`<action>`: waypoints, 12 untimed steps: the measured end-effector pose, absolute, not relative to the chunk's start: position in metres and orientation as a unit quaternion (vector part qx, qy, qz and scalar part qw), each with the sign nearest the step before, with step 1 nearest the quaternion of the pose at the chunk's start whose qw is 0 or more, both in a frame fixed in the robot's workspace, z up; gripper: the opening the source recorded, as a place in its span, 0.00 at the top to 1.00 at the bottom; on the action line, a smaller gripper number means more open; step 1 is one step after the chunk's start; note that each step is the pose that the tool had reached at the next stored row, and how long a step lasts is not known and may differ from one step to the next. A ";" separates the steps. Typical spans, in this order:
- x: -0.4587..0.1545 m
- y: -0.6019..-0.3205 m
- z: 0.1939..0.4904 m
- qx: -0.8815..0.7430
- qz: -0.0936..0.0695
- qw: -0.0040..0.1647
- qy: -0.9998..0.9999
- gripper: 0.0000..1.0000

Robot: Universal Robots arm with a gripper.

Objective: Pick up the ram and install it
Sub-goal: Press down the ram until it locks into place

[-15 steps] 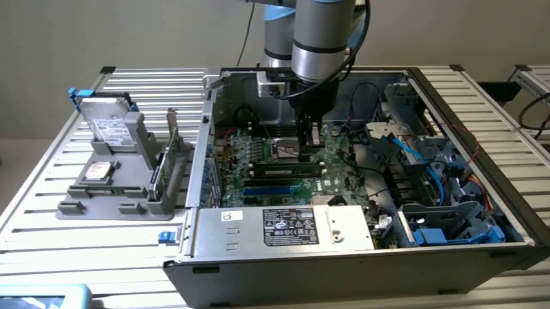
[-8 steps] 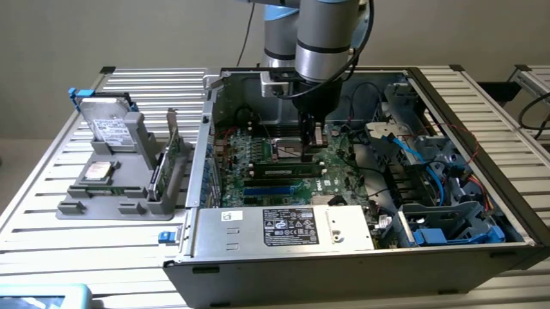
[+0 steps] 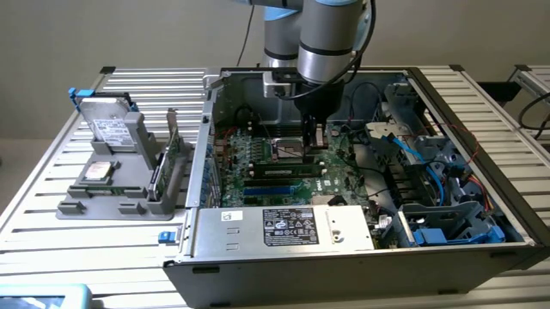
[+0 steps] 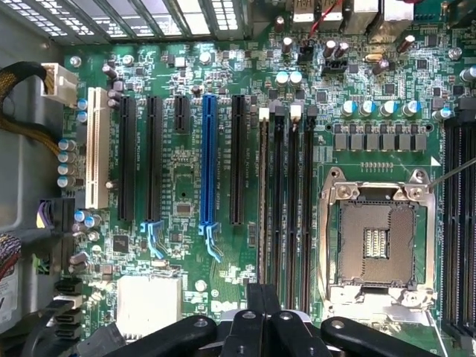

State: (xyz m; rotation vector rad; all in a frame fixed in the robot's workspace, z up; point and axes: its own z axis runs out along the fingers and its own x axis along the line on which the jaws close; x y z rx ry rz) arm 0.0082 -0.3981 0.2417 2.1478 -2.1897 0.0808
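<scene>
Ram (image 3: 288, 171): thin, narrow green stick with a pale label on its side. It stands on edge, level, along the black motherboard slots. I read it as seated in one, though the exterior view leaves that uncertain.

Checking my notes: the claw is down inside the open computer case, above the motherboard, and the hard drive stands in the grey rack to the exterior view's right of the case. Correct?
No. The exterior view shows the grey rack with the hard drive to the left of the case, not the right. The claw is indeed inside the open case, above the motherboard.
</scene>
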 end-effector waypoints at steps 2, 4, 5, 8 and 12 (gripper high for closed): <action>0.010 -0.398 0.241 0.698 0.026 0.036 -0.715 0.89; 0.013 -0.398 0.241 0.697 0.026 0.036 -0.716 0.89; 0.015 -0.398 0.240 0.697 0.026 0.036 -0.716 0.89; 0.015 -0.398 0.239 0.697 0.026 0.036 -0.716 0.89; 0.013 -0.398 0.237 0.697 0.026 0.036 -0.716 0.89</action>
